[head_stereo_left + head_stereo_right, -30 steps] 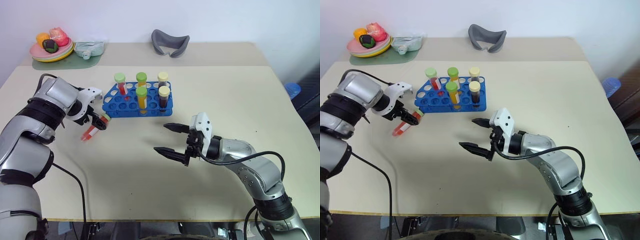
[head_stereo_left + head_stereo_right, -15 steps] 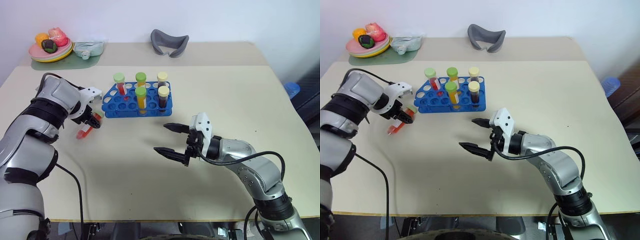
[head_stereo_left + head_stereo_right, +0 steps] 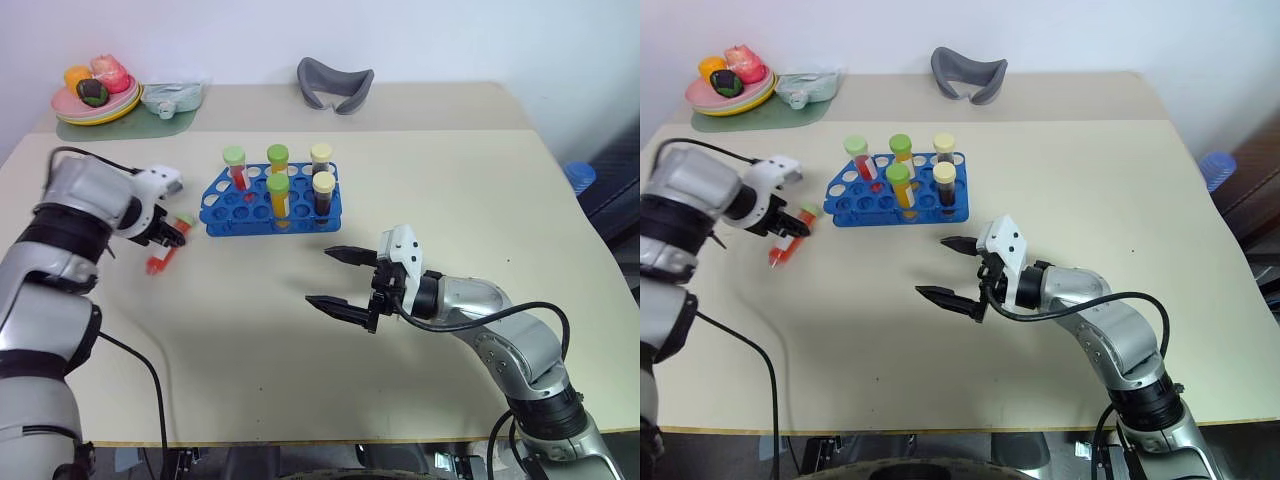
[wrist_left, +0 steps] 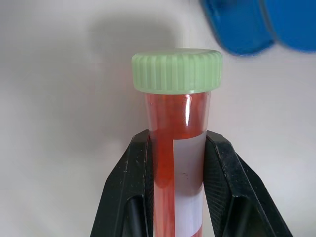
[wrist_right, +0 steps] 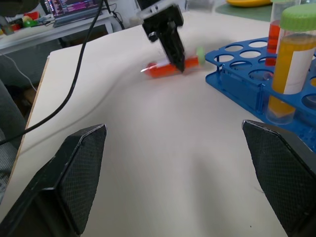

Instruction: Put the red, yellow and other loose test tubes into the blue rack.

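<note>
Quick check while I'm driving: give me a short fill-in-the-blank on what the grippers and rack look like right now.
1. The left gripper is shut on a tube of red liquid with a ____ cap.
2. The right gripper hovers over the table with its fingers ____.
3. The blue rack holds ____ upright tubes.
4. The plate of toy food sits at the table's far ____ corner.

Missing words: green; open; five; left

Fruit plate, grey headrest, table
</note>
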You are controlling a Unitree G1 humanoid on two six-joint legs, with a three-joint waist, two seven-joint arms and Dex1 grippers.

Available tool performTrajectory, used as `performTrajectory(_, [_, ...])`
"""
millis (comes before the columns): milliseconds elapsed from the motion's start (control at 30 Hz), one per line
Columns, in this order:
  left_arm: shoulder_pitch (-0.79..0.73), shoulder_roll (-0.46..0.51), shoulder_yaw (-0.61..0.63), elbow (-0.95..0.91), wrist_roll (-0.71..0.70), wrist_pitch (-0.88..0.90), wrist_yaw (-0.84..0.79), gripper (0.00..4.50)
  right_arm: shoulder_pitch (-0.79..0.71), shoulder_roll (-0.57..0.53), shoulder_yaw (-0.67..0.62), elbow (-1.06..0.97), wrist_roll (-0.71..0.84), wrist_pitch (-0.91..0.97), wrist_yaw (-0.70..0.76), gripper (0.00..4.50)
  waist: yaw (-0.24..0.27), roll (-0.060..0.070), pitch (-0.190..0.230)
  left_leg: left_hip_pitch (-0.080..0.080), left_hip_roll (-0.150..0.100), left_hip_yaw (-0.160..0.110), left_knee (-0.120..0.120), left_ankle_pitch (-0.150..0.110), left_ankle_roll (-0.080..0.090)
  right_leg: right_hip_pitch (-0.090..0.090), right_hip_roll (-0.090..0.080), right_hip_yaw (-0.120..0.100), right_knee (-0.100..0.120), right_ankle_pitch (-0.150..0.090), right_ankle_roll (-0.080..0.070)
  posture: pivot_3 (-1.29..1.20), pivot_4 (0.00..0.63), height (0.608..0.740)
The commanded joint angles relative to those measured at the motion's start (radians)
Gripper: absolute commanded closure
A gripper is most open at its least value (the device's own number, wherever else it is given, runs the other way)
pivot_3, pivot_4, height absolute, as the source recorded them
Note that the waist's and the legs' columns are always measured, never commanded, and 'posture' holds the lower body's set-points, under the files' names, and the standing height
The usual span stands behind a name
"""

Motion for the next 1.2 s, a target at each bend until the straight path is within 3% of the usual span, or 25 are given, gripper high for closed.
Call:
performTrajectory(33, [0.087,-0.014,0.349,-0.241,-0.092,-0.205,0.185,3.75,0.015,-0.001,-0.020,-0.049,0.015,-0.010,-0.006,0.00,0.005,0.000,0.000,0.000,0.000,0.000,0.000,0.000,0.000,0.000,0.000,0.000,0.000,0.000,0.000,0.00,0.150,0.740])
performTrajectory(133, [0.228,-0.091,0.500,-0.467,-0.137,-0.319,0.281,3.75,0.016,0.009,-0.027,-0.035,0.010,-0.015,-0.021,0.00,0.009,0.000,0.000,-0.002,0.000,0.000,0.001,0.000,-0.001,0.000,-0.001,0.000,-0.001,0.000,0.000,0.00,0.150,0.740])
performTrajectory(267, [0.385,-0.276,0.591,-0.745,-0.223,-0.441,0.383,3.75,0.007,0.010,-0.022,-0.013,0.003,-0.022,-0.019,0.00,0.012,0.000,-0.001,-0.001,0.000,0.001,0.001,0.001,-0.001,0.002,-0.001,0.000,-0.001,0.000,0.000,0.00,0.150,0.740])
performTrajectory(400, [0.546,-0.432,0.512,-0.864,-0.137,-0.633,0.530,3.75,0.003,0.008,-0.015,0.000,-0.001,-0.024,-0.011,0.00,0.006,0.000,-0.001,-0.001,0.000,0.001,0.003,0.000,0.000,0.002,-0.001,0.000,-0.001,0.000,0.000,0.00,0.150,0.740])
performTrajectory(533, [0.644,-0.599,0.451,-0.809,-0.002,-0.864,0.763,3.75,0.002,0.001,-0.017,-0.002,0.001,-0.017,-0.008,0.00,0.006,0.000,-0.002,0.002,0.000,0.002,0.003,0.000,0.000,0.002,-0.001,0.002,0.001,0.001,0.000,0.00,0.150,0.740])
performTrajectory(667, [0.667,-0.622,0.422,-0.714,0.066,-1.007,0.836,3.75,-0.003,-0.006,-0.022,-0.002,0.000,-0.015,-0.005,0.00,0.006,0.000,-0.002,0.002,-0.001,0.002,0.003,0.000,0.000,0.003,-0.001,0.002,0.001,0.001,0.000,0.00,0.150,0.740])
performTrajectory(833, [0.665,-0.637,0.449,-0.583,0.034,-1.121,0.867,3.75,0.004,-0.007,-0.024,-0.013,0.000,-0.012,-0.015,0.00,0.007,0.000,-0.002,0.002,-0.001,0.001,0.003,0.000,0.000,0.003,-0.001,0.001,0.001,0.001,0.000,0.00,0.150,0.740])
performTrajectory(1200, [0.684,-0.676,0.448,-0.588,-0.069,-1.123,0.841,3.75,0.020,-0.008,-0.033,-0.034,0.009,-0.004,-0.041,0.00,0.006,0.000,-0.002,0.002,-0.001,0.001,0.003,0.000,0.000,0.003,0.000,0.001,0.001,0.001,0.000,0.00,0.150,0.740])
